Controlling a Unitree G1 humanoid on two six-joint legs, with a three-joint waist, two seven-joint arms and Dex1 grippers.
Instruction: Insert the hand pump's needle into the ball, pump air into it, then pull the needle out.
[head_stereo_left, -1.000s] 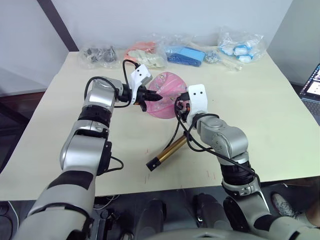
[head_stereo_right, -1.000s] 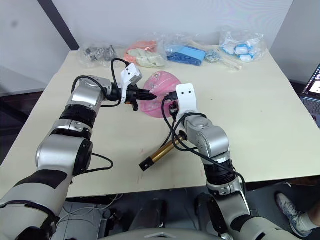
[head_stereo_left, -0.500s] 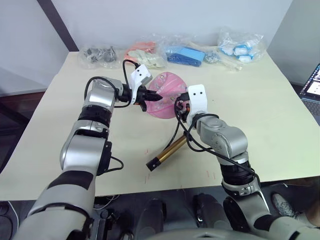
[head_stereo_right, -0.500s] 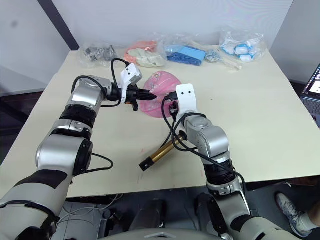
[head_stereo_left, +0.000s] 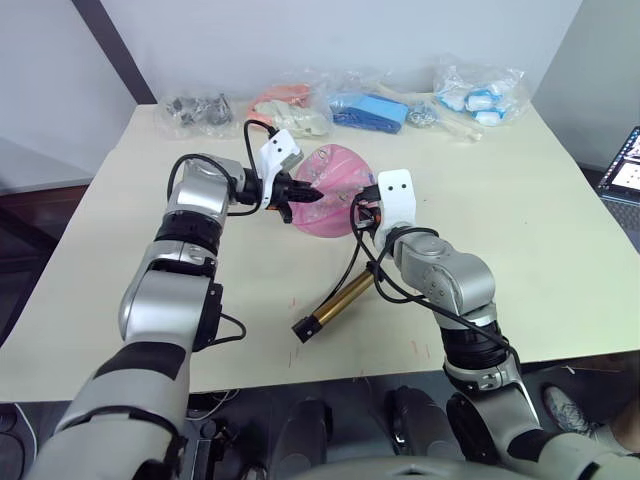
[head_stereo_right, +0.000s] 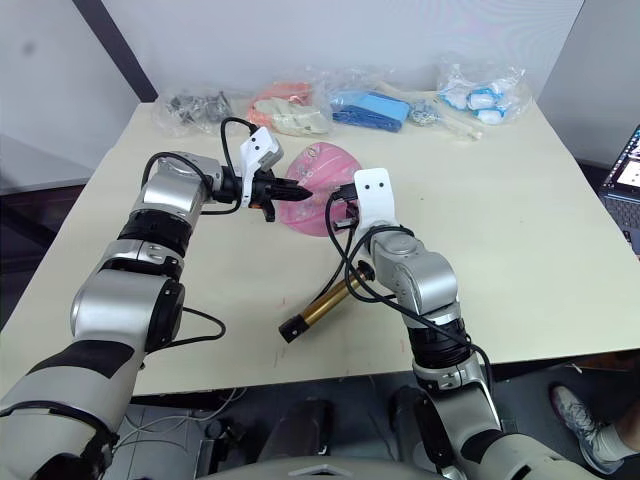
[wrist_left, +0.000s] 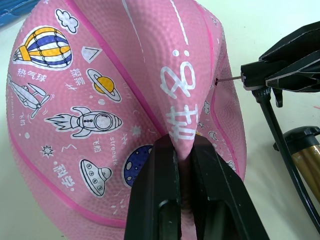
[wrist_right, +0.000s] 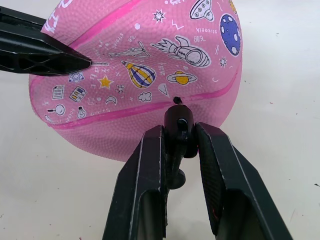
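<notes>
Left eye view: left gripper (head_stereo_left: 303, 195) pinches a fold of the limp pink ball (head_stereo_left: 335, 190), fingers closed tight on it. At the ball's 4 o'clock edge, the right gripper (wrist_right: 181, 131) clamps the needle (wrist_left: 229, 78) fitting, its pin tip at the valve hole. The hand pump (head_stereo_left: 335, 300) lies at 6 o'clock, near the table's (head_stereo_left: 520, 200) front edge; open tabletop spreads toward 3 o'clock.

Left gripper (head_stereo_right: 297, 187) pinches the left side of the limp pink ball (head_stereo_right: 322, 190) at mid-table. Right gripper (head_stereo_right: 337, 213) sits against the ball's other side, black hose (head_stereo_right: 349, 262) trailing down to the gold hand pump (head_stereo_right: 318, 309) lying on the table (head_stereo_right: 520, 220).
</notes>
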